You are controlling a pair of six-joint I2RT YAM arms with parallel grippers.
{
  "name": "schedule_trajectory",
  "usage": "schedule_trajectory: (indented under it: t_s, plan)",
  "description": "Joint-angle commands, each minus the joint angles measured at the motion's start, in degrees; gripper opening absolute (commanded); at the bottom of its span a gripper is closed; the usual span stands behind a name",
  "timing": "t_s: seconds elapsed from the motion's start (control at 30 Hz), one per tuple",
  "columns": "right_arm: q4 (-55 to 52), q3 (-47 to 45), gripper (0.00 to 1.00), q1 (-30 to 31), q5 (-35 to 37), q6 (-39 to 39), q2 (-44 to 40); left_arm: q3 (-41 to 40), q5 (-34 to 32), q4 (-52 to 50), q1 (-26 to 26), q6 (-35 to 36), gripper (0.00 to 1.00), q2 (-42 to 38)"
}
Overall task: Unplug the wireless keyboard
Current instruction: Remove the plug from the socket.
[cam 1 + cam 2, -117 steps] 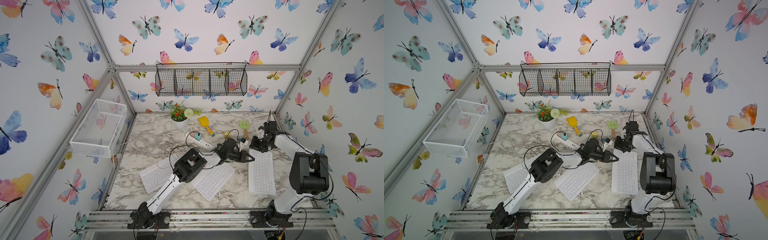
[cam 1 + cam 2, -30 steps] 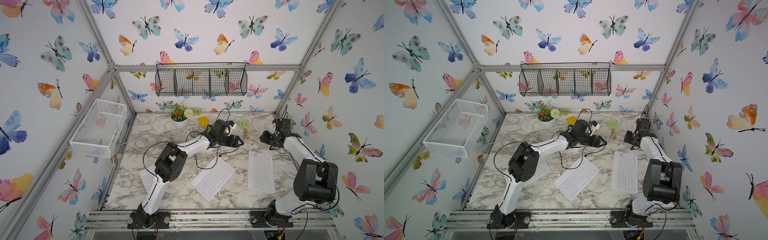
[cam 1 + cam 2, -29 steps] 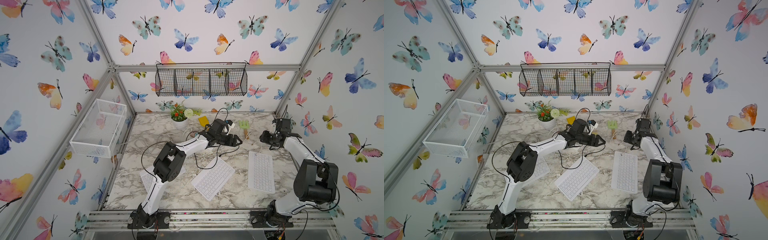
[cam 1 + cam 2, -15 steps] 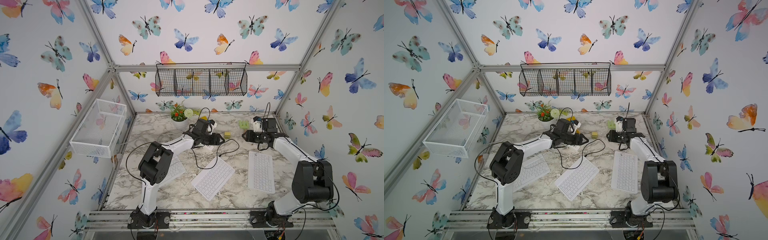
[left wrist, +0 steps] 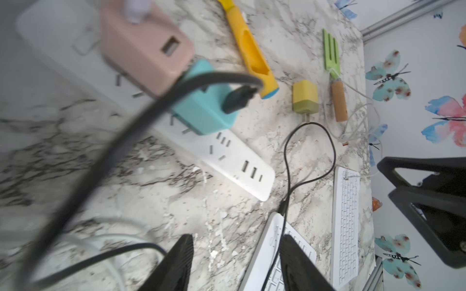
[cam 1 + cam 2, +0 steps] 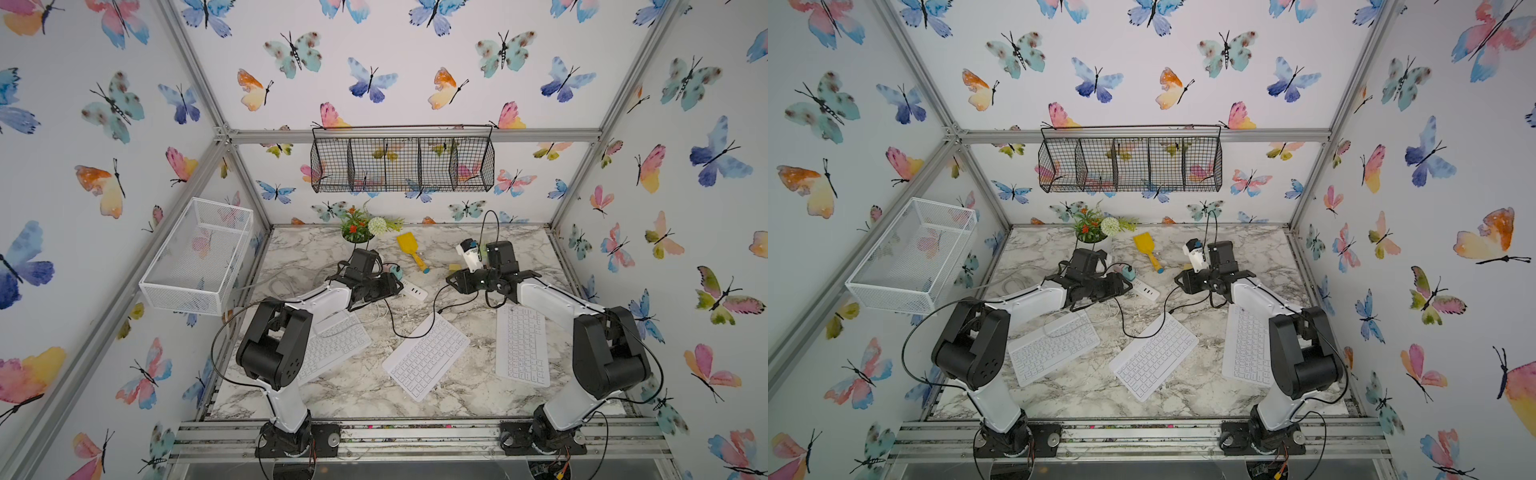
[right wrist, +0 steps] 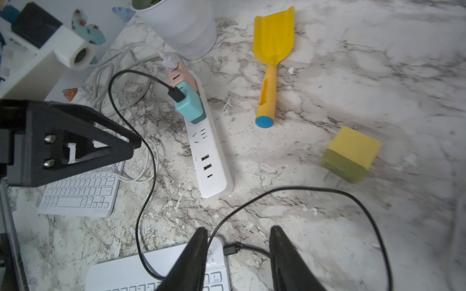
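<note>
marble-look counter [image 6: 332, 399] with a smooth slight sheen, matt white plastic keyboards [image 6: 426, 357], smooth plastic strip [image 7: 211, 161], yellow plastic shovel [image 7: 273, 42], rake [image 5: 339, 100] with wood handle, black metal wire basket [image 6: 401, 164], dull metal frame [image 6: 540, 135]

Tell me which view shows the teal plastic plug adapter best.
The right wrist view: the teal plastic plug adapter is whole and sharp. The left wrist view shows it closer but blurred; both top views show it tiny.

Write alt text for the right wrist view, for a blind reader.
The right end effector, open, hovers over a white keyboard's corner, where a black cable plugs into its edge. Beyond, a black plug sits in a teal charger on a white power strip; a yellow charger lies loose on the marble.
</note>
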Motion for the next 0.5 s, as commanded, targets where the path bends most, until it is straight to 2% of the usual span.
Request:
schedule_trajectory:
  t_s: [0.0,0.13,0.33,0.47]
  plan:
    - [4.03,1.77,0.44,2.01,-0.52,-4.20,2.78,-0.55,-1.41,0.81,0.59,-0.23,0.58,-4.88]
    - [8.01,3.49,0.44,5.25,0.03,-6.45,6.20,-2.59,-2.61,0.25,3.58,-0.27,0.59,-5.64]
    - [9.70,9.41,0.45,9.07,0.18,-9.54,12.99,-4.80,3.27,4.67,8.26,-1.39,0.60,-6.54]
    - [12.48,12.15,0.46,10.19,-0.55,-9.05,16.74,-5.58,3.46,3.38,12.10,0.51,0.62,-8.59]
